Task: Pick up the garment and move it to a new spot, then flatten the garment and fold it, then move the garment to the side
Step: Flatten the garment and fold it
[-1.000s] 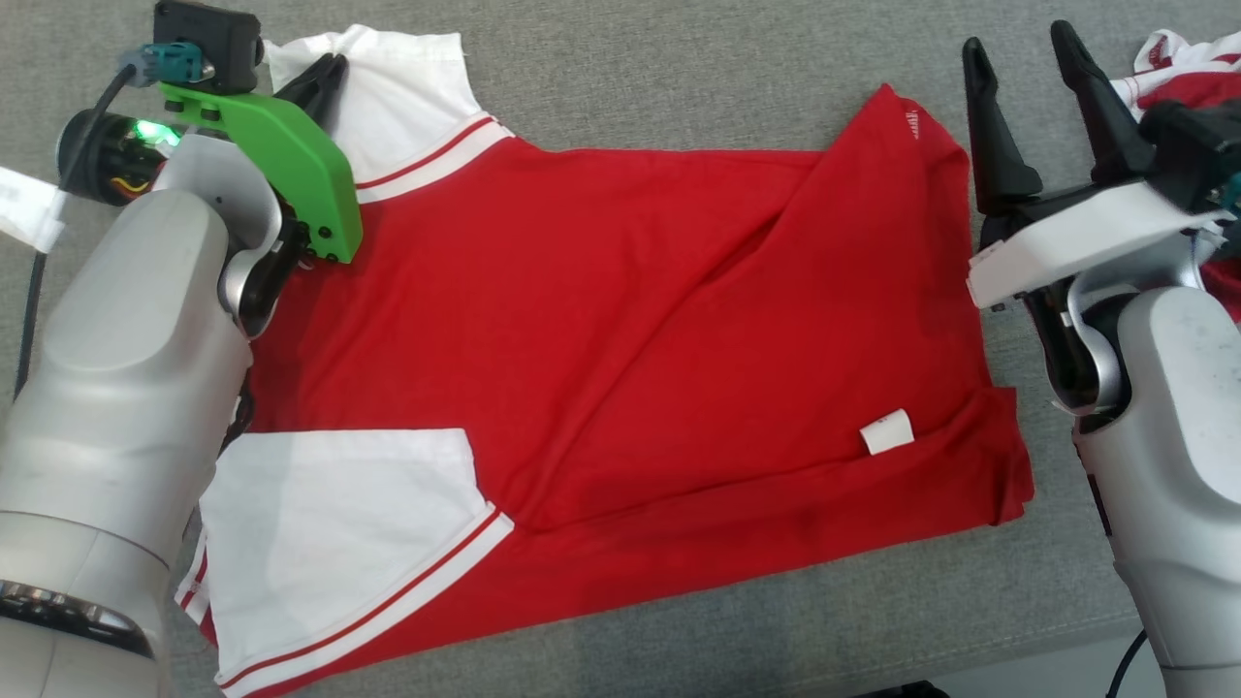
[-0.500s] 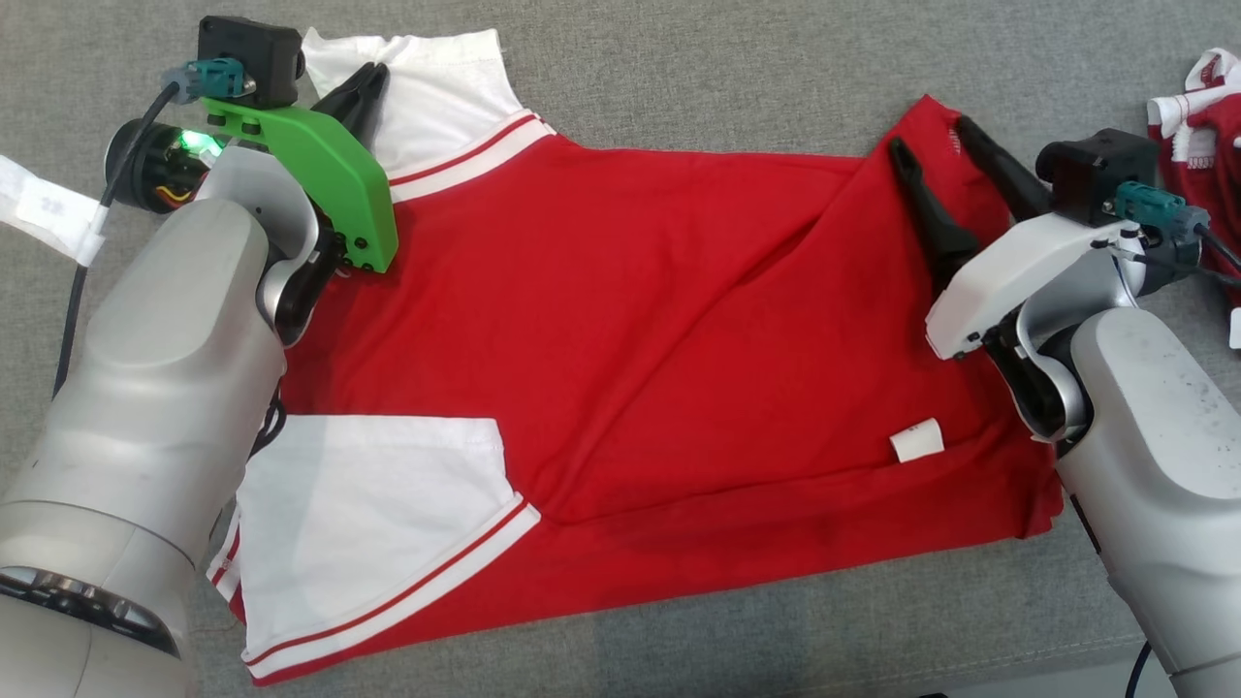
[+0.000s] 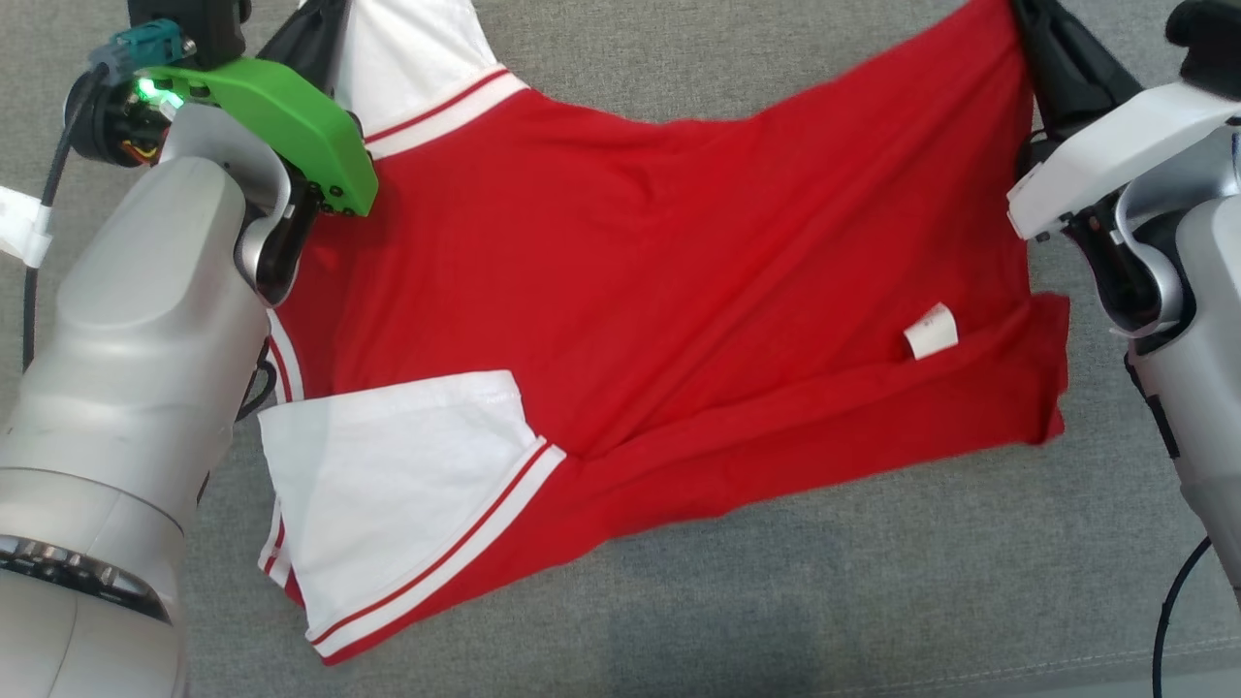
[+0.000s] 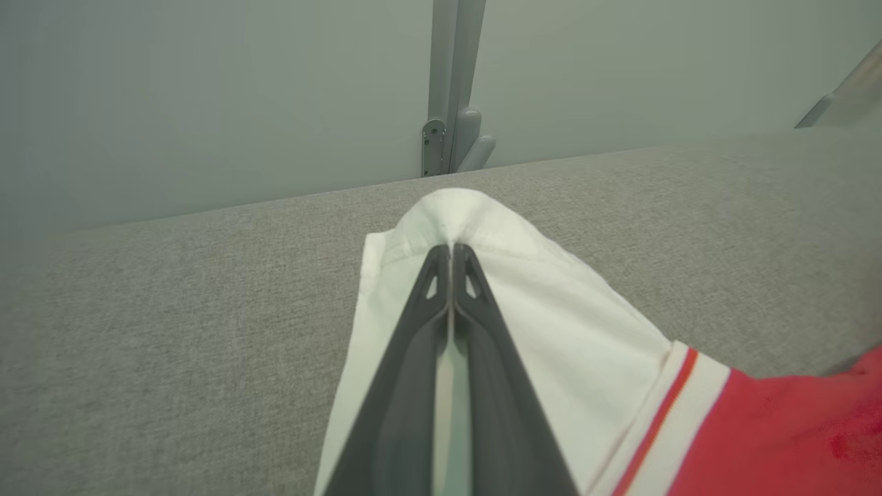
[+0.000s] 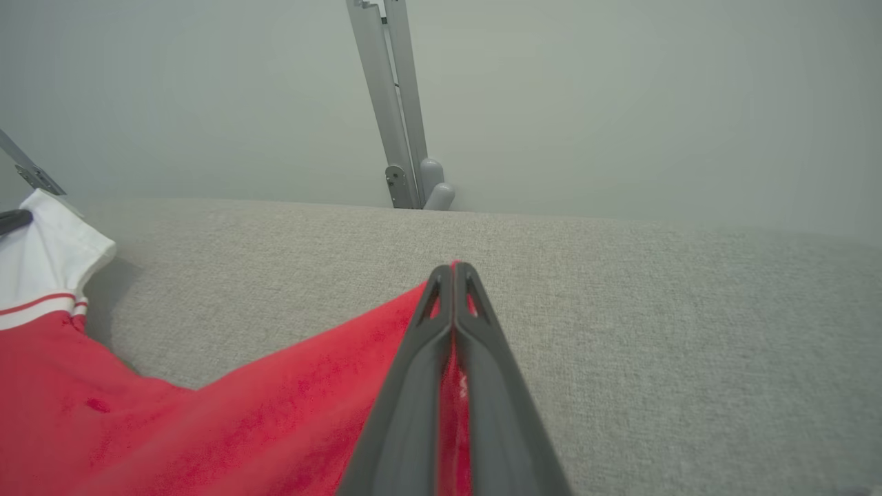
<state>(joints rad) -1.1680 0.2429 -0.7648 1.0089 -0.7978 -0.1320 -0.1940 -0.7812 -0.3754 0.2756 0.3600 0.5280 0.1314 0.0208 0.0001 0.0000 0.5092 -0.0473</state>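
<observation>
The garment [image 3: 659, 252] is a red shirt with white sleeves, spread across the grey padded surface, its far edge pulled taut and raised between my two grippers. My left gripper [image 3: 315, 24] at the upper left is shut on the far white sleeve [image 4: 524, 289]; the left wrist view shows its fingertips [image 4: 451, 249] pinching the sleeve's hem. My right gripper [image 3: 1033, 15] at the upper right is shut on the garment's far red corner [image 5: 386, 344], its fingertips [image 5: 453, 270] closed at the cloth's tip. The near white sleeve [image 3: 407, 485] lies flat at the lower left.
A small white tag [image 3: 931, 330] sticks out near the garment's right side. Behind the padded surface stand a grey wall and a metal post [image 4: 451, 83] [image 5: 396, 103]. A black cable [image 3: 1173, 620] hangs at the lower right, by the surface's front edge.
My right gripper has moved in over the garment's far right corner and shut on it. The diagonal fold is still there and the far edge is stretched. The head view has shifted.
</observation>
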